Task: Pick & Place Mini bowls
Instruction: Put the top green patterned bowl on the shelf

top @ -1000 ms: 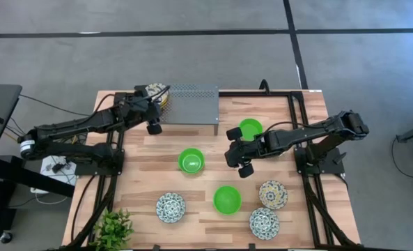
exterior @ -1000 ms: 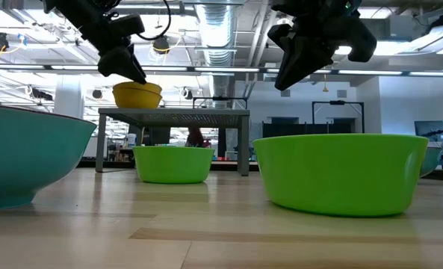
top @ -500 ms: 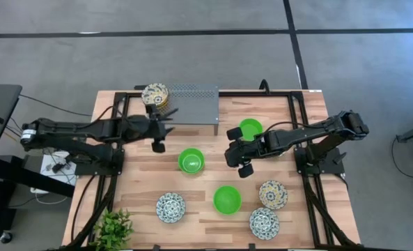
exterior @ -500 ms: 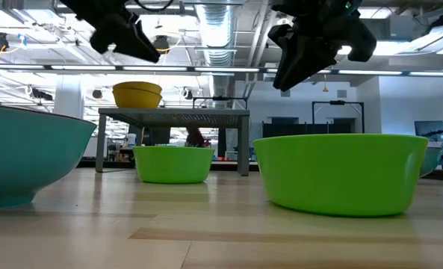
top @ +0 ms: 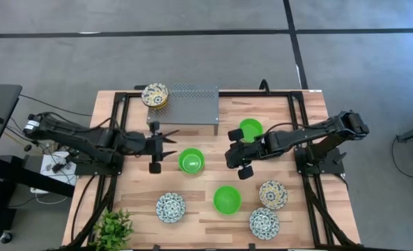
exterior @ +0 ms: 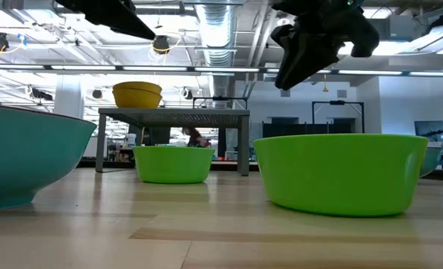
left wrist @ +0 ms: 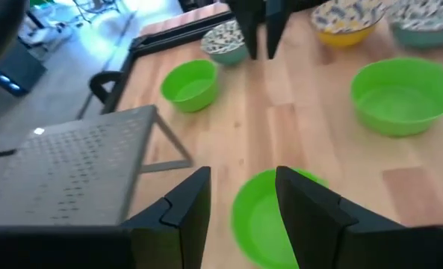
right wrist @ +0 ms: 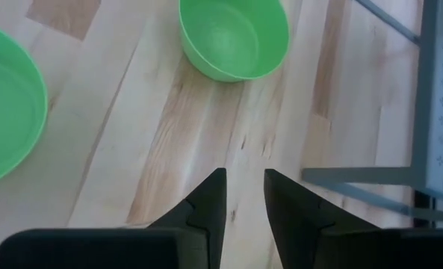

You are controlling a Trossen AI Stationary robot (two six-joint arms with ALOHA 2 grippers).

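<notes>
Three green bowls sit on the table: the middle bowl (top: 191,160), one by my right arm (top: 250,129), one nearer (top: 227,199). Two blue-and-white bowls (top: 170,207) (top: 264,223) and a yellow-cream bowl (top: 273,194) lie near the front. Yellow-cream bowls (top: 155,95) are stacked on the grey stand's (top: 189,104) left end. My left gripper (top: 168,139) hovers open just left of the middle green bowl (left wrist: 270,220), touching nothing. My right gripper (top: 237,155) hangs above bare wood, its fingers (right wrist: 206,202) slightly apart.
A small potted plant (top: 112,226) stands at the near left corner. The stand's legs (left wrist: 172,146) rise close behind the middle bowl. The middle bowl lies between the two grippers, and bare wood along the table's left side. Black frame rails (top: 115,118) border the table.
My left gripper has drawn away from the stacked yellow-cream bowls on the stand's left end and swung toward the near edge, ending beside the middle green bowl. The yellow-cream bowls stay on the stand.
</notes>
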